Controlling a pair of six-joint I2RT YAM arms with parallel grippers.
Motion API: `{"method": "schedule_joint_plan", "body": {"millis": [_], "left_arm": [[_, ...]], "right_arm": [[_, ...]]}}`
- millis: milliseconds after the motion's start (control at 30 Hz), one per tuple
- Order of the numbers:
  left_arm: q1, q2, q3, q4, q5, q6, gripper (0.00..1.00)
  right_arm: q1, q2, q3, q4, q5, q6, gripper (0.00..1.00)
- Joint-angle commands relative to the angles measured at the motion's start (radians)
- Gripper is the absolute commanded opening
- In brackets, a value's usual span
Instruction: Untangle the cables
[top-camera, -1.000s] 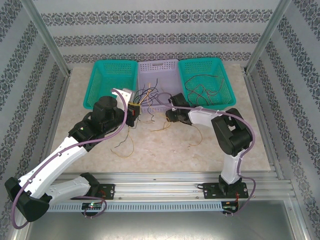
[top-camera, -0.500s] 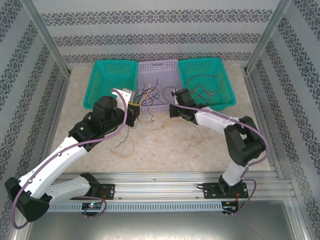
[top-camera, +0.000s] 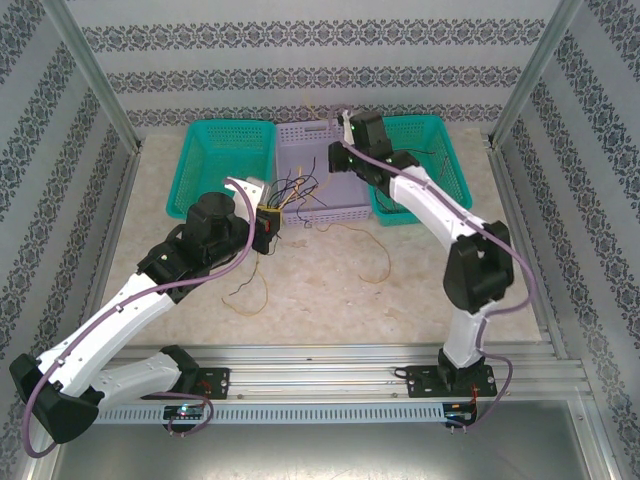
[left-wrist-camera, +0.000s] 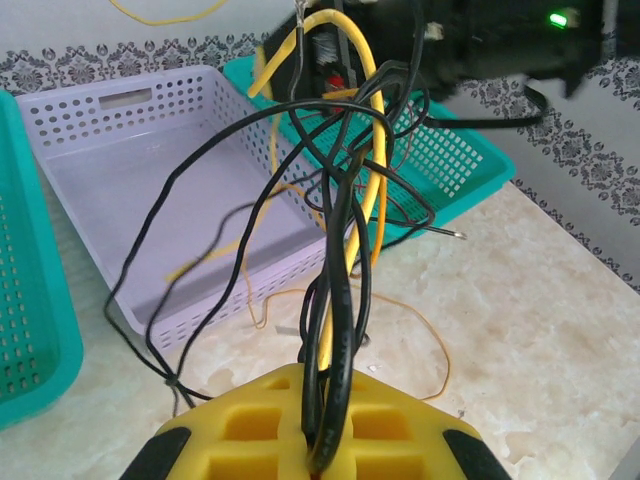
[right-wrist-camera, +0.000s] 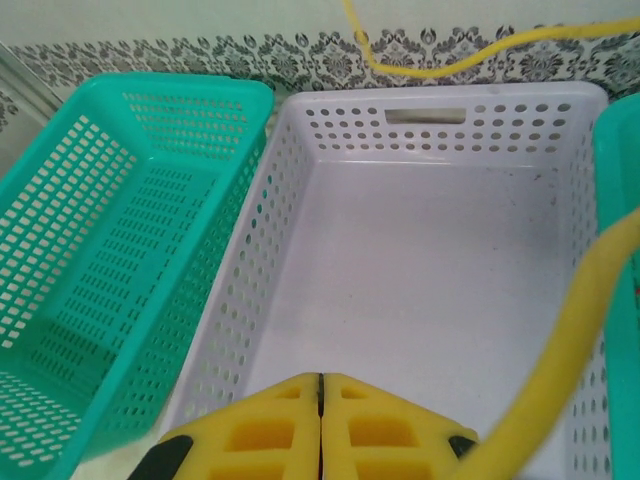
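The left end effector (left-wrist-camera: 325, 452) was clenched on the cables (left-wrist-camera: 338, 250). This black and yellow bunch came up from between its yellow pads and fanned toward the upper middle of the left wrist view, over the near corner of the lilac basket (left-wrist-camera: 90, 120). Which strand crossed which inside the knot was hard to make out. The top of the bunch reached the dark, blurred right arm (left-wrist-camera: 500, 55) at the upper right, which was cut off by the frame edge.

In the right wrist view the right end effector (right-wrist-camera: 320, 412) was shut, its pads pressed flat together at bottom centre above the lilac basket's floor. A thick, out-of-focus yellow cable (right-wrist-camera: 570, 340) ran up the lower right beside the pads; whether it was pinched could not be told. A thinner yellow strand (right-wrist-camera: 420, 72) crossed the top edge.

From above, loose strands (top-camera: 247, 296) lay on the tabletop (top-camera: 320, 300) at lower centre. The right arm hid part of the right teal basket (top-camera: 447, 170).
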Motion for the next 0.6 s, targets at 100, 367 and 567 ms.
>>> {"method": "schedule_joint_plan", "body": {"millis": [100,367,567], "left_arm": [[-0.019,0.009,0.029,-0.007,0.02,0.015,0.0],[-0.036,0.008,0.029,-0.012,0.003,0.026,0.0],[-0.035,-0.018,0.048,-0.037,-0.042,0.025,0.0]], "right_arm": [[-0.001,0.223,0.293,-0.218,-0.074,0.011,0.07],[0.01,0.095,0.173,-0.155,-0.038,-0.013,0.45],[0.008,-0.162,-0.08,-0.075,-0.048,-0.025,0.48]]}}
